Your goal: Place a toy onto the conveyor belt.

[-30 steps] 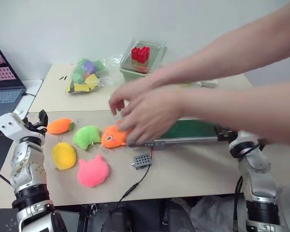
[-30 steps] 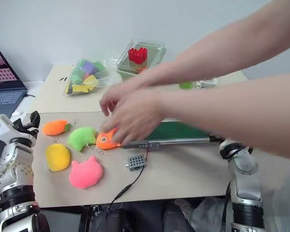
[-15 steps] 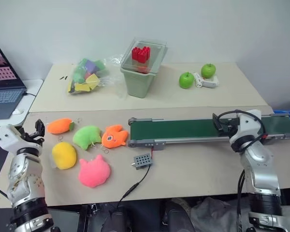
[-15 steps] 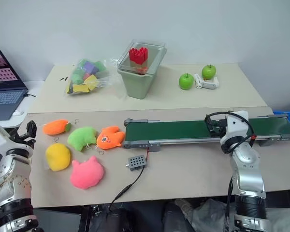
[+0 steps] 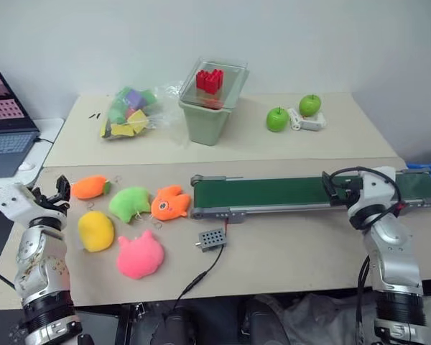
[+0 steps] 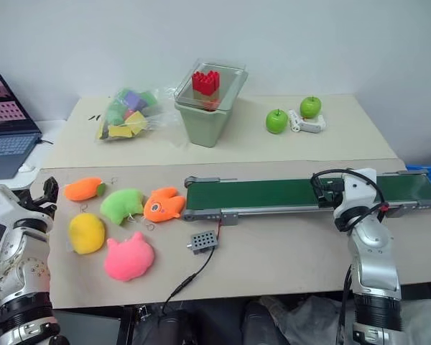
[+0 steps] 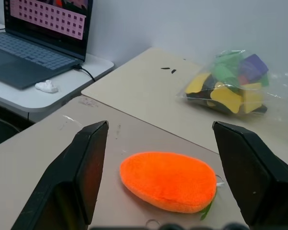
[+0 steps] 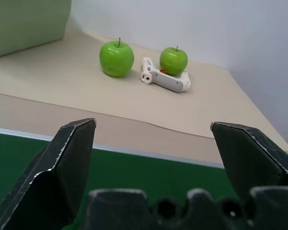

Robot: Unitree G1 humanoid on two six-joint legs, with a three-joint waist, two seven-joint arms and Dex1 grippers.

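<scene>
Several plush toys lie on the table's left part: an orange carrot-shaped toy [image 5: 88, 187], a green one [image 5: 129, 203], an orange fish [image 5: 170, 203], a yellow one [image 5: 95, 231] and a pink one [image 5: 138, 254]. The dark green conveyor belt [image 5: 273, 192] runs from the fish toward the right edge. My left gripper [image 7: 159, 127] is open just left of the carrot toy [image 7: 169, 181], which lies ahead between its fingers, untouched. Over the belt's right part [image 8: 134, 167], my right gripper [image 8: 152, 125] is open and empty.
A small grey perforated box [image 5: 211, 238] with a cable sits in front of the belt. Behind stand a green bin holding red blocks [image 5: 212, 108], a bag of foam shapes [image 5: 129, 111], two green apples [image 5: 276, 118] and a white device [image 5: 305, 121]. A laptop [image 5: 7, 122] is at the far left.
The person's arms and hands that reached over the toys and the belt a second ago are gone. My right gripper has drifted slightly to the right over the belt.
</scene>
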